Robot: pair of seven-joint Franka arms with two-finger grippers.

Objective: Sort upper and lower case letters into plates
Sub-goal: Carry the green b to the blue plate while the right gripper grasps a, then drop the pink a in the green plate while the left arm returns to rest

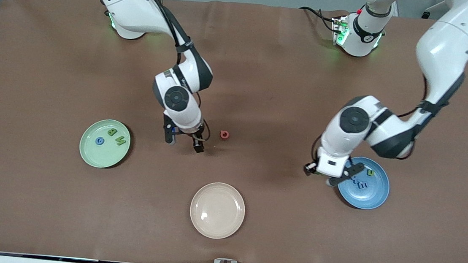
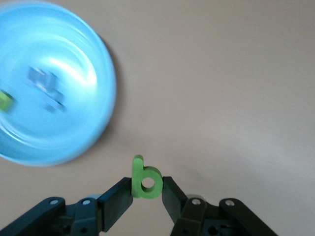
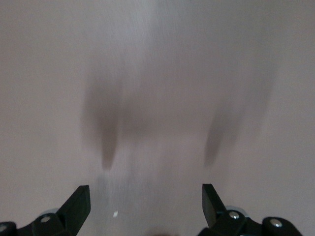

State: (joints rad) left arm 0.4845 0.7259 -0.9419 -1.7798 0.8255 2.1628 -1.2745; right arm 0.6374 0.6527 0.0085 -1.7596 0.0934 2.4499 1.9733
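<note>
My left gripper (image 1: 341,177) is shut on a small green letter b (image 2: 146,181), which it holds in the air beside the blue plate (image 1: 374,196) at its rim toward the right arm's end. That plate (image 2: 83,93) holds a green letter (image 1: 369,172) and two blue letters (image 1: 359,184). The pale green plate (image 1: 100,156) holds a blue letter (image 1: 99,141) and two green letters (image 1: 116,136). A red letter (image 1: 224,135) lies on the table. My right gripper (image 1: 184,143) is open and empty over bare table beside the red letter, and in its wrist view (image 3: 146,196) only table shows.
A beige plate (image 1: 217,210) sits empty near the table's front edge, between the two other plates. A brown mat (image 1: 265,66) covers the table. Both arm bases stand along the farthest edge.
</note>
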